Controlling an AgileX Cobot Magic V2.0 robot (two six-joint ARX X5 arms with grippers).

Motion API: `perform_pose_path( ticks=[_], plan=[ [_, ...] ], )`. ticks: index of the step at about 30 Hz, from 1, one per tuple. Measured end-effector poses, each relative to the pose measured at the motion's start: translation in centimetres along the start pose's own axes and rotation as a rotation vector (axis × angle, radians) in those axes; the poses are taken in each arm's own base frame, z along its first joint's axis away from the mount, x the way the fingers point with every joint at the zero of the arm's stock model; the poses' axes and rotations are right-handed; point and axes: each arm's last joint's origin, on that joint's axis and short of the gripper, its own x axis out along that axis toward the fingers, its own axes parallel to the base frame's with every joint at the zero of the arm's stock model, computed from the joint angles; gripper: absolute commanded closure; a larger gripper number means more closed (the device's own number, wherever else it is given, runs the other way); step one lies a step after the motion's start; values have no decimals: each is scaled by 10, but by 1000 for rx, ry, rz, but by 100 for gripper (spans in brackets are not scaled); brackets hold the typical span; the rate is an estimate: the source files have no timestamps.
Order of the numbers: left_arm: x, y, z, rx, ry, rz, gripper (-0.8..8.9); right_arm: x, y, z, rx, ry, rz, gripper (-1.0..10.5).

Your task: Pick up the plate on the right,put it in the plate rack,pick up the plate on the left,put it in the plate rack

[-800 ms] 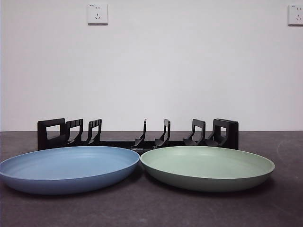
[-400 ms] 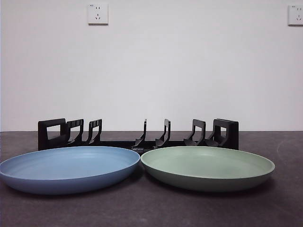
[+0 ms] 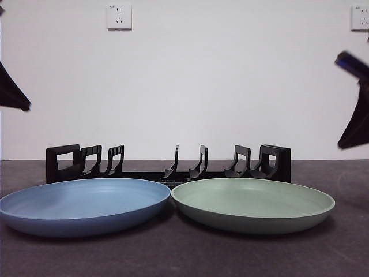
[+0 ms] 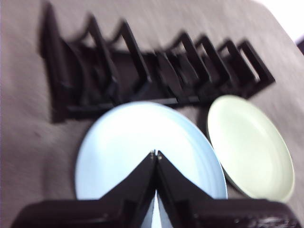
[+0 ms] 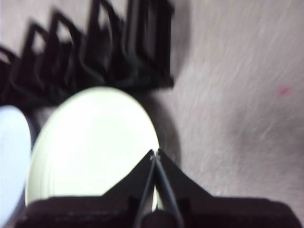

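Note:
A green plate (image 3: 252,203) lies flat on the right of the dark table, and a blue plate (image 3: 83,204) lies flat on the left, their rims nearly touching. Behind both stands the long black plate rack (image 3: 167,164) with no plate in its slots. My left gripper (image 4: 156,154) hangs shut above the blue plate (image 4: 142,147), with the rack (image 4: 152,71) beyond it. Shut too, my right gripper (image 5: 155,154) hovers over the outer rim of the green plate (image 5: 90,142). In the front view both arms show only as dark tips at the left edge (image 3: 10,89) and right edge (image 3: 354,115).
A white wall with two power sockets (image 3: 119,17) rises behind the table. Bare dark tabletop (image 5: 237,109) stretches to the right of the green plate and rack.
Both arms have entered the front view, as dark tips at the left and right edges. The plates and rack have not moved.

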Motion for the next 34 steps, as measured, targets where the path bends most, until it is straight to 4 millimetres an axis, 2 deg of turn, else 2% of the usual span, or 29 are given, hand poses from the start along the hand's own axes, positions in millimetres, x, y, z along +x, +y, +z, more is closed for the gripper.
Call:
perform_pose_path(
  ticks=[1, 2, 3, 4, 8, 11, 13, 16, 18, 19, 27, 31, 34],
  plan=[
    [5, 1, -1, -5, 24, -5, 796, 6, -2, 0, -7, 31, 5, 875],
    [8, 0, -3, -6, 41, -10, 710, 12, -4, 0, -15, 59, 2, 780],
    [10, -1, -3, -2, 49, -17, 618, 17, -5, -1, -18, 82, 0, 733],
    [12, -2, -3, 6, 47, -25, 592, 22, -7, -2, -18, 102, -1, 727],
    [14, -8, 2, 40, 17, -48, 593, 36, -5, -8, -34, 159, 8, 729],
    [12, -16, 13, 68, -15, -36, 593, 46, -5, -12, -41, 193, 15, 733],
    [11, -21, 21, 87, -41, -34, 593, 53, -4, -15, -47, 215, 19, 820],
    [10, -25, 23, 96, -45, -30, 593, 60, -5, -20, -43, 247, 19, 827],
    [11, -26, 22, 97, -40, -31, 593, 61, -5, -20, -38, 250, 18, 947],
    [11, -26, 22, 96, -38, -32, 593, 61, -5, -20, -35, 251, 18, 962],
    [12, -30, 21, 118, -25, -59, 593, 58, -4, -20, 4, 253, 7, 962],
    [15, -39, 17, 198, 7, -154, 593, 44, 3, -14, 2, 206, 14, 962],
    [17, -54, 14, 301, 56, -201, 593, 28, 12, -7, -11, 158, 29, 962]
  ],
)
